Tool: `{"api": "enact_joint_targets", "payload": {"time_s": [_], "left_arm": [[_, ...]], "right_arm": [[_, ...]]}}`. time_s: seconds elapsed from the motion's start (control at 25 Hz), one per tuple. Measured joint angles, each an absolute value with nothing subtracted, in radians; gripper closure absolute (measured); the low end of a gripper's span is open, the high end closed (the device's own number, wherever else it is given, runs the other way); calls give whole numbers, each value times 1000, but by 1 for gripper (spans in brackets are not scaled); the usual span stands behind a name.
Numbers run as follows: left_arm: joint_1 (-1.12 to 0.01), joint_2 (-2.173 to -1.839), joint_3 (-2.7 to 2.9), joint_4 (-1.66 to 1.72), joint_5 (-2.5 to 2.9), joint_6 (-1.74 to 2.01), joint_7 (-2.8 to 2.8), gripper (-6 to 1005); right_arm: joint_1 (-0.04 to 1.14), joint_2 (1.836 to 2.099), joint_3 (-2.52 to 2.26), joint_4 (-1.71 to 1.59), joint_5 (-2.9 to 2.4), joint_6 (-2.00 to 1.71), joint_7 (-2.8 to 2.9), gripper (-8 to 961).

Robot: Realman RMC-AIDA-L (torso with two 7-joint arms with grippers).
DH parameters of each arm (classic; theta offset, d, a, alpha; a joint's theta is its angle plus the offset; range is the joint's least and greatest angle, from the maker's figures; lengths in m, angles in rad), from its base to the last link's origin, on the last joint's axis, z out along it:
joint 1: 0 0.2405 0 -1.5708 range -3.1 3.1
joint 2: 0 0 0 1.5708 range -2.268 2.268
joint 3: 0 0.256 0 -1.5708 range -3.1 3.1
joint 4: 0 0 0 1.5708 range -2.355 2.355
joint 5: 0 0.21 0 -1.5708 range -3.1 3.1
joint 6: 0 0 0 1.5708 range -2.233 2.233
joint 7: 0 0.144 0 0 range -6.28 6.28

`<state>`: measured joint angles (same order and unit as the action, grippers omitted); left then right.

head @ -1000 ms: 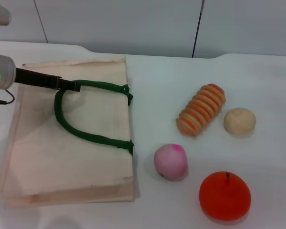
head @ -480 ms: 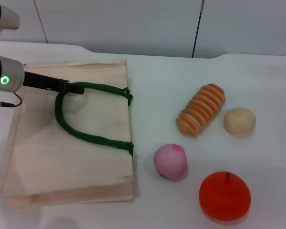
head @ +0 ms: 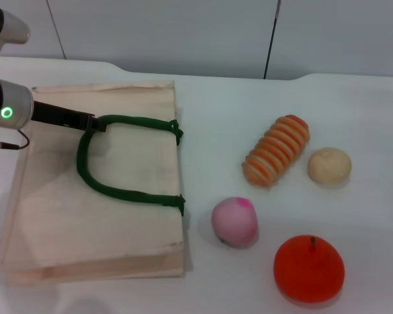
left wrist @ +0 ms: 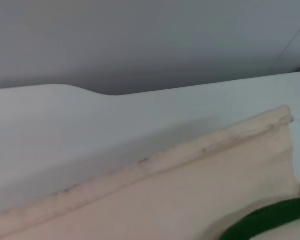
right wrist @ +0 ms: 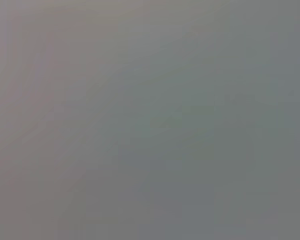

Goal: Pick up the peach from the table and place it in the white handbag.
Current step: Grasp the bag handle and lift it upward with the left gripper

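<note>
The peach (head: 234, 221), pale pink with a magenta spot, lies on the white table just right of the white handbag (head: 131, 216). The handbag lies flat on the left, and its cream cloth also shows in the left wrist view (left wrist: 190, 190). Its dark green loop handle (head: 118, 190) rests on top of it and also shows in the left wrist view (left wrist: 265, 222). My left gripper (head: 95, 123) reaches in from the left over the bag and is closing on the far end of the handle loop. My right gripper is out of view, and its wrist view shows only a blank grey surface.
An orange ridged roll (head: 277, 150) and a beige round lump (head: 329, 165) lie right of the bag at the back. A red-orange fruit with a stem (head: 309, 268) sits at the front right, close to the peach. A grey wall runs behind the table.
My left gripper has shifted slightly left and toward me, closing on the green loop. The peach and other items have not moved.
</note>
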<state>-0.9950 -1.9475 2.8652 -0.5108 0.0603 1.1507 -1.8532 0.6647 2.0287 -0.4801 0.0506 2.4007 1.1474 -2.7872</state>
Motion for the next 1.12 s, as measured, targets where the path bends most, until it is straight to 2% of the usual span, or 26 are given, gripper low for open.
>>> {"api": "enact_joint_targets", "payload": {"time_s": [0.04, 0.28, 0.56, 0.8, 1.12], "left_arm": [[-995, -1948, 2865, -512, 59, 1151, -1853, 820], [-998, -1940, 2864, -523, 6, 1193, -1826, 835], [-969, -1926, 2864, -636, -331, 1512, -1640, 849], [-939, -1868, 2865, -648, -537, 1813, -1542, 853], [-916, -1829, 2865, -649, -628, 1970, -1508, 854]], "right_arm": [[663, 2028, -480, 50, 2401, 1147, -2787, 58], [658, 2028, -480, 49, 2401, 1147, -2787, 58], [657, 2028, -480, 47, 2402, 1144, -2787, 58], [659, 2028, -480, 47, 2402, 1135, -2787, 58], [660, 2028, -482, 47, 2397, 1134, -2752, 58]]}}
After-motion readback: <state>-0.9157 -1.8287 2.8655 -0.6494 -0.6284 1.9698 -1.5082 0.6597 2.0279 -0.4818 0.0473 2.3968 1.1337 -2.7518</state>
